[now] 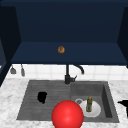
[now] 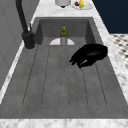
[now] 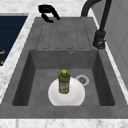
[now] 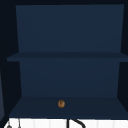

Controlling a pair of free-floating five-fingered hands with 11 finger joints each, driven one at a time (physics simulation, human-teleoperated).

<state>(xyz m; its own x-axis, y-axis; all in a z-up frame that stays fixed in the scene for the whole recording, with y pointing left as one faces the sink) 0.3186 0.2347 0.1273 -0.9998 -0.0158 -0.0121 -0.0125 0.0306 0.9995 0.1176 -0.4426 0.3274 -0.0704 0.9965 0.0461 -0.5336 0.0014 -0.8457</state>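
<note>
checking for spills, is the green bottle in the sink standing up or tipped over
Upright: the green bottle stands on the white plate in the sink basin, yellow cap on top.

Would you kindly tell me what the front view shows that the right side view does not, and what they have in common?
The front view alone shows the red ball at the sink's front edge, the right hand at the picture's right edge, the small brown thing on the cabinet shelf and two utensils hanging on the tiled wall. The right side view alone shows the overflow hole in the basin wall. Both show the left hand over the drainboard, the faucet, the drain, and the green bottle upright on the white plate.
</note>
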